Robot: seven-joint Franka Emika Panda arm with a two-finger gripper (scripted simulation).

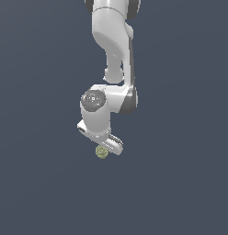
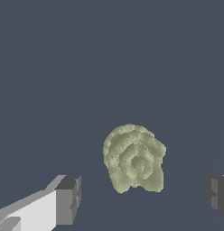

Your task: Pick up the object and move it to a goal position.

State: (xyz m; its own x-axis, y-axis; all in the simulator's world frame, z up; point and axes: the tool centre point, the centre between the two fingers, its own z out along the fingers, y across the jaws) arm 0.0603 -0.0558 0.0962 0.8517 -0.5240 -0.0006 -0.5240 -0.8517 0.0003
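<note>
The object [image 2: 134,159] is a small, lumpy olive-yellow-green blob on the flat dark grey surface. In the exterior view the object [image 1: 102,152] peeks out just under the white gripper hand, mostly in view. My gripper [image 2: 142,195] is open. Its two dark fingertips [image 2: 68,198] stand wide apart on either side of the blob and do not touch it. In the exterior view the gripper [image 1: 103,148] points down, directly over the blob, and its fingers are hidden behind the hand.
The white arm [image 1: 113,50] comes down from the top of the exterior view. The dark grey surface [image 1: 180,183] spreads all around with nothing else on it.
</note>
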